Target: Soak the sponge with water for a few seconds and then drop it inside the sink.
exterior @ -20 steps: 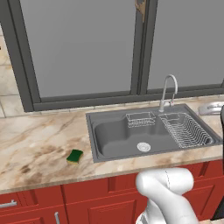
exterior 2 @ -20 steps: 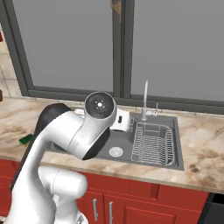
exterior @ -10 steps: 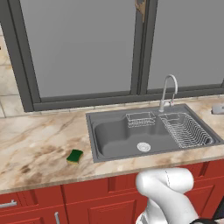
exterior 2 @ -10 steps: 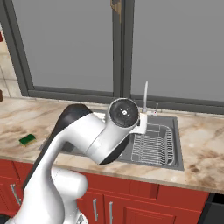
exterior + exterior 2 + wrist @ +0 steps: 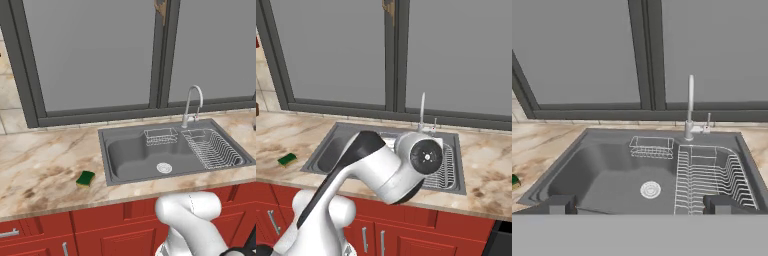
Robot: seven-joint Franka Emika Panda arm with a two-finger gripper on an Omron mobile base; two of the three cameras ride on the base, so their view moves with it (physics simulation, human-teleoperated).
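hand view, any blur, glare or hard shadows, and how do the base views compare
Hand view: soft all over, the rack wires smear together, no glare on the sink, only faint shading in the basin. Left base view: even flat light, sponge casts a slight shadow. Right base view: same flat light; the arm blocks much of the sink.

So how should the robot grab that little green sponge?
Probably from straight above, pinching its two long side edges. The sponge lies flat on the counter, left of the sink, with clear space around it. The gripper is open.
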